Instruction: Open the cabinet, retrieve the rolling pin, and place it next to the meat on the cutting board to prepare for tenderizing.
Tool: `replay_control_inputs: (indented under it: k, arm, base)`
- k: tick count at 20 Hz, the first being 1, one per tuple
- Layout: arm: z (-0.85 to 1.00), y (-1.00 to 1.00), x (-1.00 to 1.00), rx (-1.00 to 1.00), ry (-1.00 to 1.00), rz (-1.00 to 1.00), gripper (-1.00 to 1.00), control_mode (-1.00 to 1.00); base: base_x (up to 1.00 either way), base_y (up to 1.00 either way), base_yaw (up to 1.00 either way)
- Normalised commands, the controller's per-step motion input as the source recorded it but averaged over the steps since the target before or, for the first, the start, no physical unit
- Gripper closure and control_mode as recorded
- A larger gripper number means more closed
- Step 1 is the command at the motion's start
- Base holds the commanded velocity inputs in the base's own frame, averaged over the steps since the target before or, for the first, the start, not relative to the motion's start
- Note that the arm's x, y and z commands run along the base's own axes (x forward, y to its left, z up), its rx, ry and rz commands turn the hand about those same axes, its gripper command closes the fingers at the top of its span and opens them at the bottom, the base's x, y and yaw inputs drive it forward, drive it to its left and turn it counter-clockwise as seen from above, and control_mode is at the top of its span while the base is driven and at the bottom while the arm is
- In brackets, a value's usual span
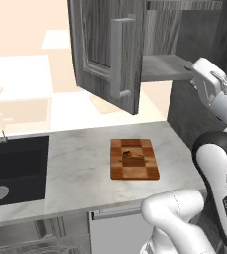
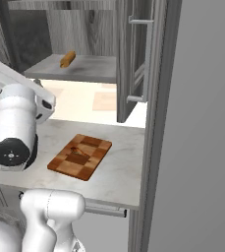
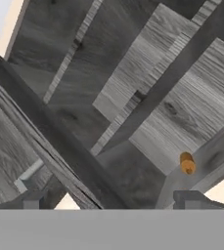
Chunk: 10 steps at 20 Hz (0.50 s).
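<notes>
Light was even and soft, the rendered pictures sharp; the cabinet [image 2: 79,29] interior lay dim, shadows faint, without glare.

The rolling pin [image 2: 68,59] lies on the shelf inside the open cabinet [image 1: 105,54], above the counter [image 1: 75,163]. Below, the meat [image 1: 130,155] sits on the cutting board [image 1: 134,171], right of the sink [image 1: 16,171].

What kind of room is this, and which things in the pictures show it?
Most likely a kitchen, as a rendered scene. A dark sink with a tap is set into a marble counter, a checkered cutting board lies on it, and a grey wall cabinet hangs above.
</notes>
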Motion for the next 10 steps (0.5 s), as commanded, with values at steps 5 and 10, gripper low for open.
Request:
replay_control_inputs:
  k: [5,10]
  arm:
    - [-0.14,0.00,0.87,0.07,0.07,0.11,-1.00,-1.00]
    - [-0.11,0.00,0.80,0.06,0.12,0.13,-1.00,-1.00]
  base:
    - [0.00,0.00,0.00]
    - [0.00,0.00,0.00]
